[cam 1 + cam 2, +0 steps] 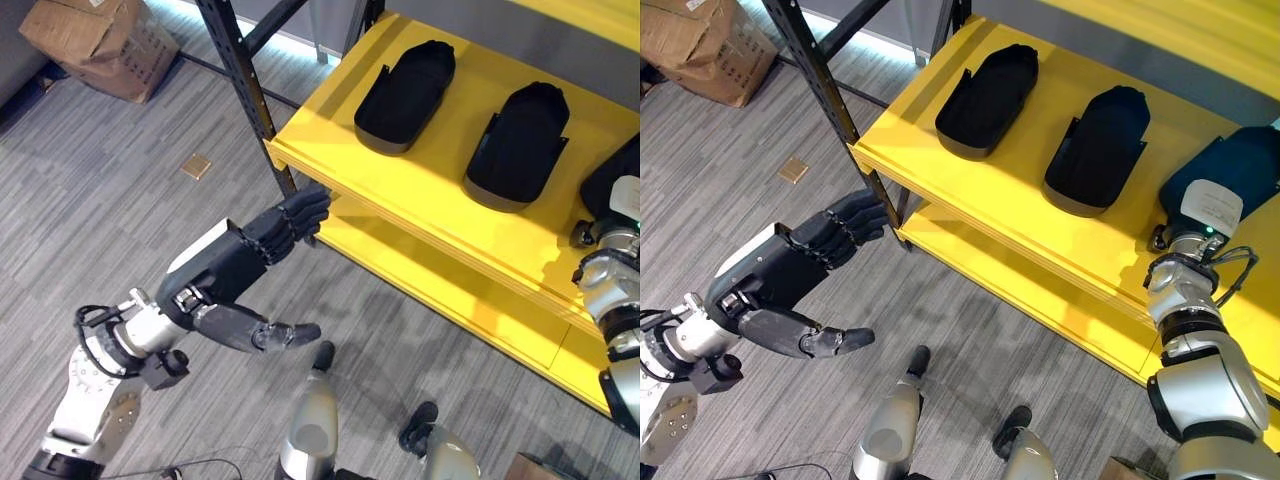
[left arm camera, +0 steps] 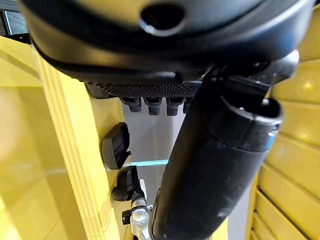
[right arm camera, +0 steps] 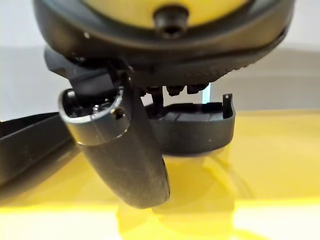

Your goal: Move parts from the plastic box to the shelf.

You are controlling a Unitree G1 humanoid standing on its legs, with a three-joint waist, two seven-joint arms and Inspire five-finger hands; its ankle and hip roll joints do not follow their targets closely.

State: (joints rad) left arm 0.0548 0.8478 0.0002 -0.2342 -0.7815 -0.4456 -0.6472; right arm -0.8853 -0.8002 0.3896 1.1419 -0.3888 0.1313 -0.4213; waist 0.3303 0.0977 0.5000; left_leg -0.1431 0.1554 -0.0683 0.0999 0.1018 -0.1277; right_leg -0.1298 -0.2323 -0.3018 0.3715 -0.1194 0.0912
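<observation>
Three black moulded parts lie on the yellow shelf (image 1: 1020, 190): the left part (image 1: 987, 85), the middle part (image 1: 1098, 148), and a third part (image 1: 1230, 170) under the right hand (image 1: 1202, 205), whose fingers cannot be made out. The left hand (image 1: 235, 265) hangs empty over grey carpet (image 1: 120, 210), fingers relaxed, near the shelf's black post (image 1: 250, 95).

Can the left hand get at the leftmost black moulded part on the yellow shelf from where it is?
Probably yes. The left hand hangs open off the yellow shelf corner, and the leftmost black moulded part lies uncovered with bare board around it. The black upright post stands close beside that path.
</observation>
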